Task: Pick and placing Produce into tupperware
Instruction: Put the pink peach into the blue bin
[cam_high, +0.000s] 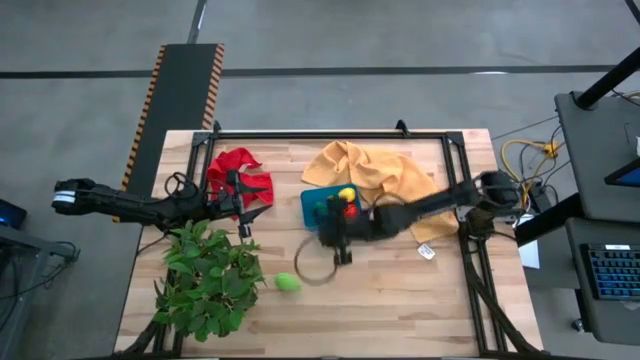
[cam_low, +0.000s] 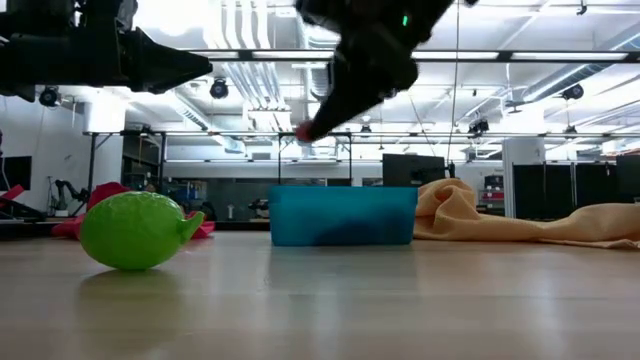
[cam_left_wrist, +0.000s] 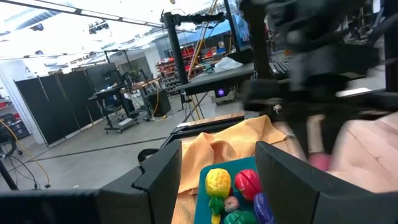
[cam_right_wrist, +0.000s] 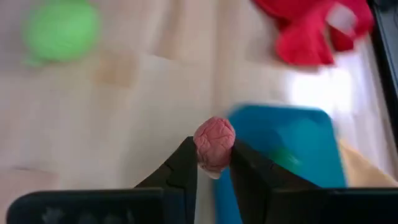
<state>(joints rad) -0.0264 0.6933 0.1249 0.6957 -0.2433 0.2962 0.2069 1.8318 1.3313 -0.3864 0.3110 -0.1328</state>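
Right gripper (cam_right_wrist: 212, 163) grips pink produce (cam_right_wrist: 214, 143) (raised) beside tupperware (cam_right_wrist: 298, 134).

Both arms are dark, near-black, built of slim tubular links with bulkier joint housings. The left arm (cam_high: 130, 205) carries a white band near its outer end. Each end effector has two flat, dark, wedge-shaped fingers (cam_right_wrist: 177, 174).
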